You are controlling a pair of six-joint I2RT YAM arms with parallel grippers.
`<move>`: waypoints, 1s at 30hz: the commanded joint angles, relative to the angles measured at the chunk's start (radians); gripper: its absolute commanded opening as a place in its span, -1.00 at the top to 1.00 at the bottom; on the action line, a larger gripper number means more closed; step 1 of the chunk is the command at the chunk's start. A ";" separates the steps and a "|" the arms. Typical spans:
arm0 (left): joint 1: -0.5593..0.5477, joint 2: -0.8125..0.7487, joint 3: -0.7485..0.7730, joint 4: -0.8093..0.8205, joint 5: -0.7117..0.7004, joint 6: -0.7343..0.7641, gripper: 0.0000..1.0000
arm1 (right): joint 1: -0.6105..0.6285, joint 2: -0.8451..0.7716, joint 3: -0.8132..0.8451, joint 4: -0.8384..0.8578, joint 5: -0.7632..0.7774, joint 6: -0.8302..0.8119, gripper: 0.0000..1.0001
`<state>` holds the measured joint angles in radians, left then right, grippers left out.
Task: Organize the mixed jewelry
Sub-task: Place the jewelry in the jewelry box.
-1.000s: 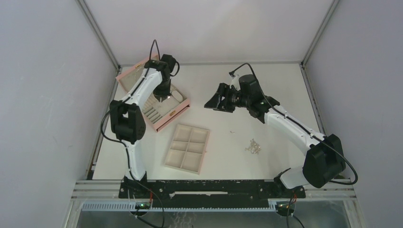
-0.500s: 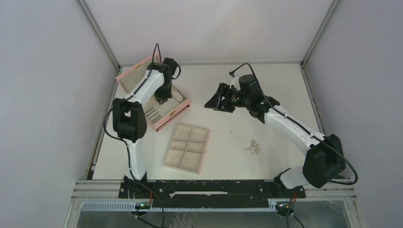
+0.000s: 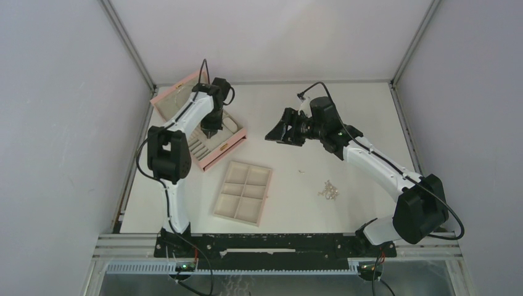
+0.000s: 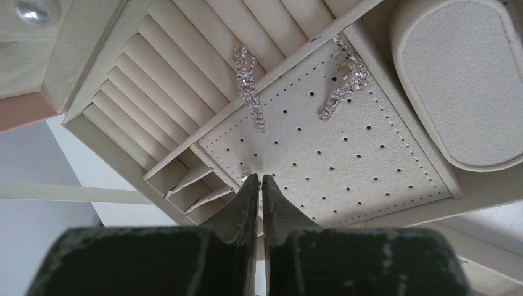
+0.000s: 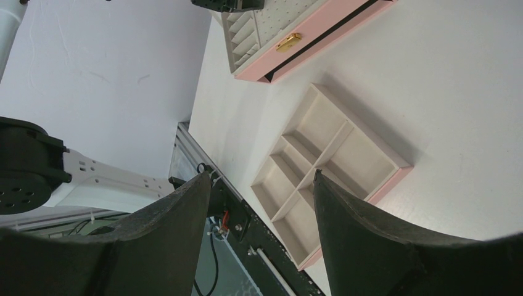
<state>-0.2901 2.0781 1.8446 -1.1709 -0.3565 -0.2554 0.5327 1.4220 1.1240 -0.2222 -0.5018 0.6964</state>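
1. A white table (image 3: 345,105) is standing between grey walls (image 3: 55,123)
2. A cluster (image 3: 329,190) is lying near the table's right edge; two earrings (image 4: 250,86) are lying in the box (image 3: 225,152) at the far left corner
3. The left gripper (image 4: 259,179) is hanging clenched over the box's pad (image 4: 345,154); any catch is too small to tell
4. The right gripper (image 5: 261,176) is hovering released above mid-table

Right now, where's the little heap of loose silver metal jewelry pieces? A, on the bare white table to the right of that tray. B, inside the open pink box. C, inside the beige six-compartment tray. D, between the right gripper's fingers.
A: the top view shows the heap of silver pieces lying on the white table, apart from the beige tray, whose compartments look empty.
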 commanded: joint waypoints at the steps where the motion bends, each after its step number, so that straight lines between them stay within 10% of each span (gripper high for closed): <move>1: 0.008 -0.003 -0.011 0.011 -0.016 -0.015 0.83 | 0.006 -0.002 0.002 0.025 0.004 -0.016 -0.42; 30: 0.012 -0.119 0.032 -0.024 -0.053 -0.025 0.59 | 0.003 -0.027 0.003 0.006 0.028 -0.021 -0.42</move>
<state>-0.2844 2.0613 1.8038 -1.1687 -0.3656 -0.2630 0.5327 1.4223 1.1240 -0.2230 -0.4976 0.6964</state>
